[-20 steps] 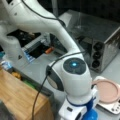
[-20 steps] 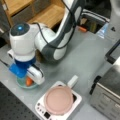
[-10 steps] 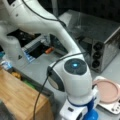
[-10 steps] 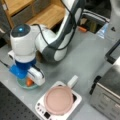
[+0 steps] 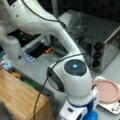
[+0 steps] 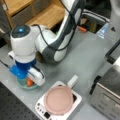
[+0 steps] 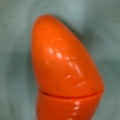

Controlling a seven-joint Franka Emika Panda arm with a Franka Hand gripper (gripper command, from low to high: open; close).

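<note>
Carrot [image 7: 66,72], orange and glossy, fills the wrist view, its rounded tip toward the top and a seam crossing it low down; pale green surface lies all about it. That view shows no fingers at all, so whether the end effector is open or closed on anything I cannot tell.

In a front view the carrot [image 6: 30,82] shows only as a small orange patch lying in a shallow pale-green bowl [image 6: 22,85], directly beneath the end effector [image 6: 28,78], whose blue and white body hangs low over the bowl and hides most of it. The wrist view gives the carrot's shape and seam; this front view gives where it sits, on the grey worktop [image 6: 82,57].

Just beside the end effector, toward that view's right and bottom, stands a white scale-like base carrying a pink pan [image 6: 58,100] with a pale handle pointing up and right. In a front view taken from in front of the arm, the pink pan [image 5: 107,91] sits to the right of the end effector [image 5: 86,116], and the carrot and bowl are out of sight below the picture's bottom edge.

Farther off, a silver toaster oven [image 5: 100,47] with dark knobs stands beyond the pan, and a wooden cabinet [image 5: 20,97] lies at that view's left bottom.
</note>
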